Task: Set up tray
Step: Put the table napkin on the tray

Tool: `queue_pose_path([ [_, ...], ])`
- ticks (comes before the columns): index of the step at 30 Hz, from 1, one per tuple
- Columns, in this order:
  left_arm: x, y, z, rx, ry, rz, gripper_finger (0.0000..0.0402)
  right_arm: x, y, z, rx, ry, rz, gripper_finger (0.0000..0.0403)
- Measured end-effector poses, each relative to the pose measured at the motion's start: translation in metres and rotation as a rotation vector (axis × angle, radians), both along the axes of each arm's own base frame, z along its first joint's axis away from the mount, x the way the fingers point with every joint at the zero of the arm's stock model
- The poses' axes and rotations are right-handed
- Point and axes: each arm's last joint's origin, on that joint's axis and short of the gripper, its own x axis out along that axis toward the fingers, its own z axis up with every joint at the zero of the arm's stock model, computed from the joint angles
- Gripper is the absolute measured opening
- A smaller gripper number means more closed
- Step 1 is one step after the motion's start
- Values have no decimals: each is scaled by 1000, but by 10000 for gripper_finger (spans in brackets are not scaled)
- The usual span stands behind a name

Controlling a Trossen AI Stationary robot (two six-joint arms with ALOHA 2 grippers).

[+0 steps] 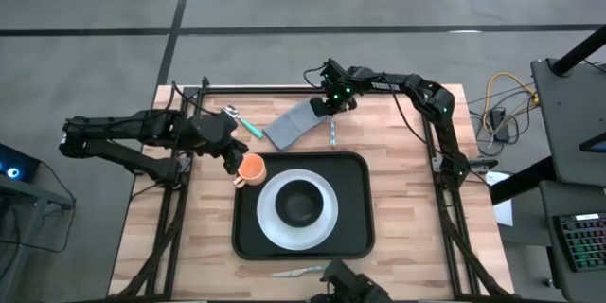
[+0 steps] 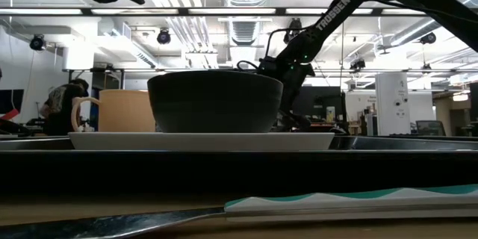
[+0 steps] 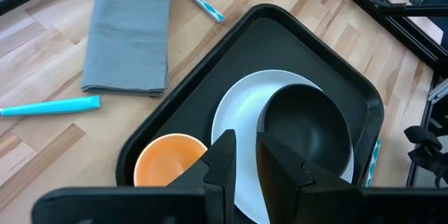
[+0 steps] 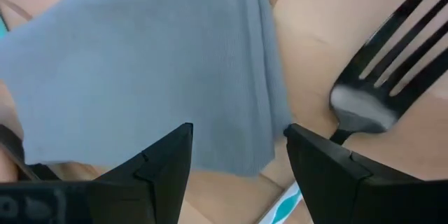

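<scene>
The tray [image 1: 358, 237] sits at the middle of the table [image 1: 407, 246], toward its near edge, already carrying a white plate [image 1: 270, 210] with a black bowl [image 1: 301, 203] on it. An orange cup [image 1: 251, 169] is at the tray's far left corner, with the left gripper [image 1: 233, 163] well above it; its fingers [image 3: 222, 155] look close together, but they do not pinch the cup. Still off the tray are the grey napkin [image 1: 294, 124], a fork [image 4: 381, 84] beside it, a teal-handled utensil [image 1: 248, 127] and a knife [image 1: 301, 270] at the near edge. The right gripper [image 1: 329, 104] hovers over the napkin's edge, fingers spread. The task looks roughly half done. The tray is flat, black, with rounded corners and a low rim.
</scene>
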Motion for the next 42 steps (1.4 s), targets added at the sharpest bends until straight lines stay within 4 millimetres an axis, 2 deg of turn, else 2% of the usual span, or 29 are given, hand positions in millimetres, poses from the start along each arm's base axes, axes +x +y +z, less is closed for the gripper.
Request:
queue_pose_path([
  [19, 0, -1, 3, -2, -6, -28, 38, 1, 3, -7, 14, 35, -100, 212],
  [26, -2, 0, 22, 15, -65, -45, 38, 9, 5, -21, 87, 7, -74, 131],
  [33, -7, 0, 41, 33, -126, -60, 38, 13, 5, -19, 80, 7, -64, 27],
  [38, -8, 0, 47, 41, -145, -66, 38, 13, 6, -10, 64, 10, -45, 12],
  [42, -8, 0, 46, 43, -142, -68, 38, 11, 8, 10, 56, 31, 4, 10],
])
